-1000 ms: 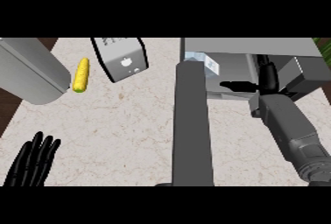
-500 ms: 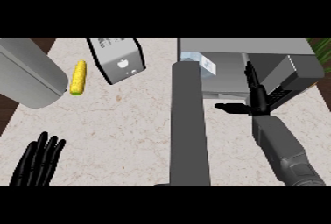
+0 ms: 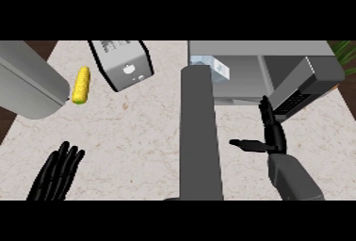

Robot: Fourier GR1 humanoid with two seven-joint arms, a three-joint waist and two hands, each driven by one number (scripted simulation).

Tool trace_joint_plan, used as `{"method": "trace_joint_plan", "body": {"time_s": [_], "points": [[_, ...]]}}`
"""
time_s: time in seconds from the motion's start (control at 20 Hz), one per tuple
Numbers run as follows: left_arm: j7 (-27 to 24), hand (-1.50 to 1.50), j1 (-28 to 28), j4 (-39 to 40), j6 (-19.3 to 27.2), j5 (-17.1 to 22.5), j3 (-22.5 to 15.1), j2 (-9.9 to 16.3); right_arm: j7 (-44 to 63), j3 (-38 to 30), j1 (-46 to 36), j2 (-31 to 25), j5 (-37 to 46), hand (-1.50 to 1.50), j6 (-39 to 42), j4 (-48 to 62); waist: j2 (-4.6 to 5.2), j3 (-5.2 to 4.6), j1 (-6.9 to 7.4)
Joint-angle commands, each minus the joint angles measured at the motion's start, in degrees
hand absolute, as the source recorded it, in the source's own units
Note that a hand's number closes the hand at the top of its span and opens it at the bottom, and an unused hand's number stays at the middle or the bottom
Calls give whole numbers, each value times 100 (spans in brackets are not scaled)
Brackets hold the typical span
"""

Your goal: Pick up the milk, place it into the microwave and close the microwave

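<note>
The milk (image 3: 212, 70) is seen inside the microwave (image 3: 278, 49), in the left part of its open cavity, with only its white and light-blue top visible behind the door. The microwave door (image 3: 200, 136) is swung open and is seen edge-on as a long grey bar running from the microwave down to the lower edge of the view.

The right robot hand (image 3: 272, 136) is shown just right of the door, in front of the microwave's opening. Its fingers are held straight and point up toward the microwave, and the thumb is stretched to the left, toward the door; nothing is held in it. The thumb does not touch the door.

The left robot hand (image 3: 59, 172) is seen at the lower left, over the table (image 3: 139, 136), with its fingers straight and spread, holding nothing.

On the far left part of the table a yellow corn cob (image 3: 81, 85) is laid, between a large grey rounded object (image 3: 28, 80) and a tilted silver toaster (image 3: 125, 63). The corn is well apart from both robot hands.
</note>
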Motion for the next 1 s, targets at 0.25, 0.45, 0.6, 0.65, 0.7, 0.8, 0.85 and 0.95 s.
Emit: {"method": "trace_joint_plan", "body": {"time_s": [0.25,0.45,0.6,0.65,0.7,0.8,0.85,0.95], "points": [[293,150,-483,353,-621,120,-359,368,-534,212,1223,155,-197,-150,1216,-621,-3,2,-74],[67,150,-629,639,-560,-293,-570,295,-656,401,1972,138,-266,-150,1518,-1341,-7,1,-60],[-132,150,-803,1117,-558,-212,-624,155,-652,503,2605,-94,-364,-150,1859,-2075,-8,-3,-97],[456,150,-1378,1144,-634,-7,-482,165,-630,505,2765,-46,-464,-150,2052,-2180,-2,-3,-164],[337,150,-1246,1287,-538,-341,-748,99,-635,549,2877,68,-499,-150,1942,-2423,0,0,-98],[188,150,-1758,1728,-621,-263,-501,101,-482,731,3414,82,-490,-150,1917,-3044,3,-3,-115],[376,150,-1698,1497,-594,-416,-790,52,-658,672,3387,26,-529,-150,1947,-2854,10,4,-52],[504,150,-2389,2005,-921,-30,-312,201,-557,775,3601,169,-548,-150,1817,-3187,20,2,-94]]}}
